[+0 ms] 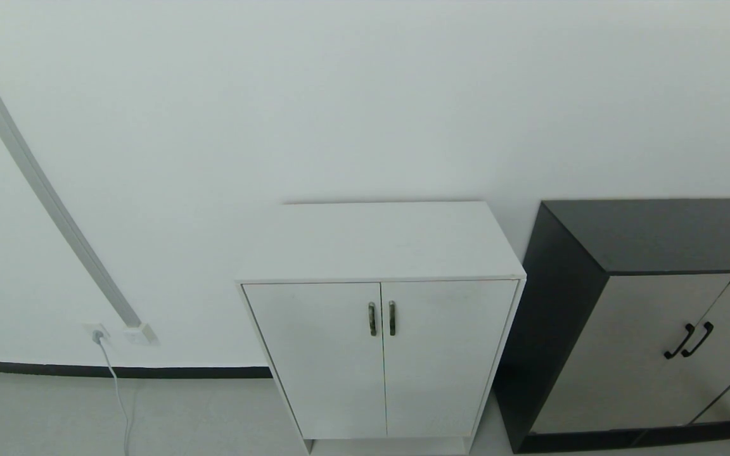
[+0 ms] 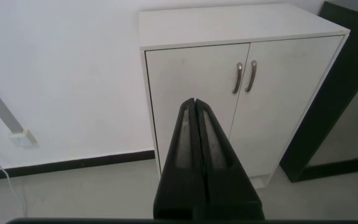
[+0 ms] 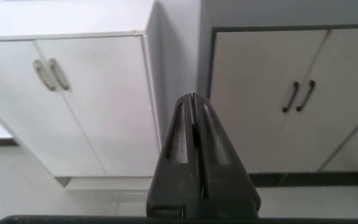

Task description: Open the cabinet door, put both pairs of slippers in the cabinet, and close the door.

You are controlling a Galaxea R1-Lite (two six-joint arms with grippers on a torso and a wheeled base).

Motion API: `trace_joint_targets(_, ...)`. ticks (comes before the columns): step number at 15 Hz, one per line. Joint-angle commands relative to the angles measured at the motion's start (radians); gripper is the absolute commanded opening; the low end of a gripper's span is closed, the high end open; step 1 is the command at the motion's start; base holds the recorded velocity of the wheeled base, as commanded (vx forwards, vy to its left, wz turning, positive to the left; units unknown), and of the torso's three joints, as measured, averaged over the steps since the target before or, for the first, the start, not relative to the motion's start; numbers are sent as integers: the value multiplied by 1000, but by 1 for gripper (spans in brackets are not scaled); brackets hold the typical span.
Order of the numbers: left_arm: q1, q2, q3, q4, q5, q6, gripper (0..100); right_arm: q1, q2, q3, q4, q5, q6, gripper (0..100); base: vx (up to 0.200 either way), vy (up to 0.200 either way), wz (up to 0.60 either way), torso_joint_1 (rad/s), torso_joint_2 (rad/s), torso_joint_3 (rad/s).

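Standing fully shut, the cabinet (image 1: 381, 361) had its two handles (image 1: 372, 318) side by side at the centre seam. Opening it would likely call for hooking one handle squarely, then pulling along the hinge arc, not straight back. The left gripper (image 2: 195, 102) and right gripper (image 3: 193, 98) hung well short of it, jaws pressed together, holding nothing.

White cabinet (image 1: 381, 244): upright against the wall, at 6 o'clock in head view. Both doors (image 1: 314, 361) shut, flush. Two vertical metal handles (image 1: 372, 318) side by side at the centre seam.
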Motion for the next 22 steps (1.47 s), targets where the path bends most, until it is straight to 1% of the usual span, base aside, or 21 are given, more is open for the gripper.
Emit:
trace_joint_targets(1, 0, 1, 0, 0, 0, 0, 0, 2, -7, 0, 1, -10, 0, 0, 0, 0, 0, 0, 0, 0)
trace_joint_targets(3, 0, 0, 0, 0, 0, 0, 0, 2, -7, 0, 1, -13, 3, 0, 0, 0, 0, 0, 0, 0)
trace_joint_targets(5, 0, 1, 0, 0, 0, -1, 0, 2, -9, 0, -13, -95, 89, 0, 0, 0, 0, 0, 0, 0)
trace_joint_targets(22, 0, 0, 0, 0, -1, 2, 0, 2, -9, 0, -10, -92, 80, 0, 0, 0, 0, 0, 0, 0)
